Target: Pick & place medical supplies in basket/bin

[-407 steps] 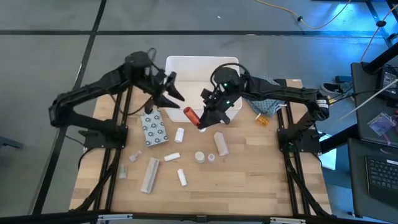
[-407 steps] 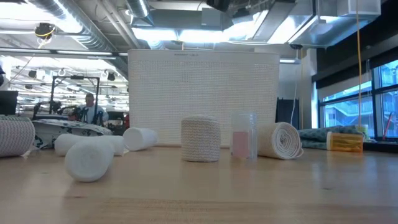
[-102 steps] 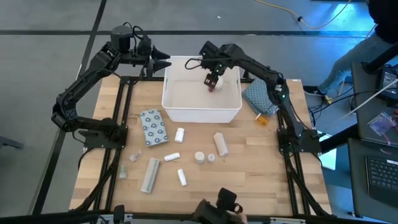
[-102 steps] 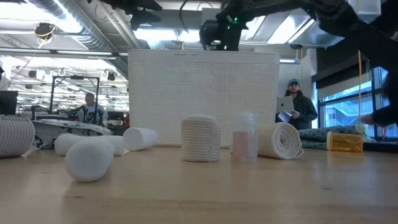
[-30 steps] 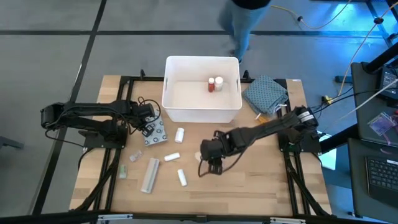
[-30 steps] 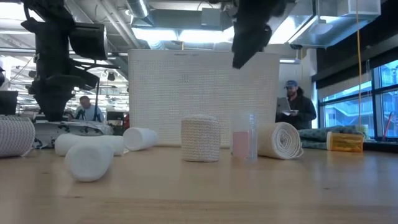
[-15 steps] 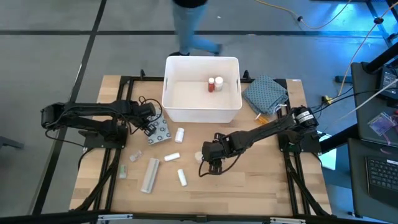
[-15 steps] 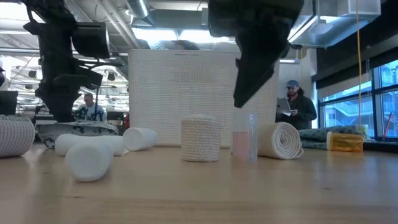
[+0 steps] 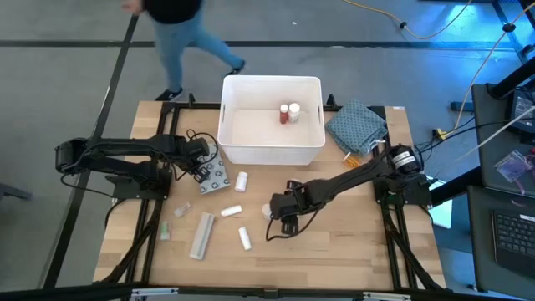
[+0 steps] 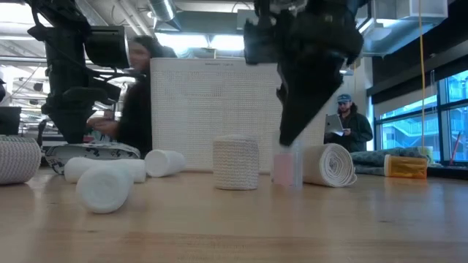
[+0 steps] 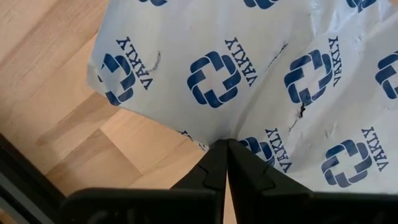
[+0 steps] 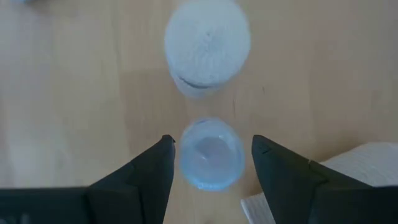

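My left gripper [image 9: 203,167] is low at the table's left, shut on the flat grey dotted packet [image 9: 217,178], which fills the left wrist view [image 11: 261,68]. My right gripper [image 9: 284,221] is open and points down over a small clear vial [image 12: 211,154]. Its fingers stand on either side of the vial without touching it. The vial stands upright on the table [image 10: 287,166], next to an upright white roll [image 12: 207,46]. The white bin [image 9: 272,155] stands at the far middle with one white-capped red bottle and one white bottle inside. My left gripper pinches the packet's left edge [image 11: 214,138] between its two shut fingers, coming low from the table's left. The rest of the packet spreads away beyond the fingertips. Whether that edge is off the table, I cannot tell.
White rolls [image 9: 241,181] [image 9: 231,211] [image 9: 245,238] and a long pale tube [image 9: 201,235] lie mid-table. A beige roll [image 10: 329,164] lies right of the vial. The blue-grey cloth [image 9: 355,127] and an orange bottle [image 9: 354,160] are at the far right. A person [image 9: 175,33] walks past the far edge.
My right gripper has come down, open, over the vial, until its fingers stand beside it. My left gripper has shifted slightly toward the table's right with the packet, which has turned a little. A person has walked leftward behind the table.
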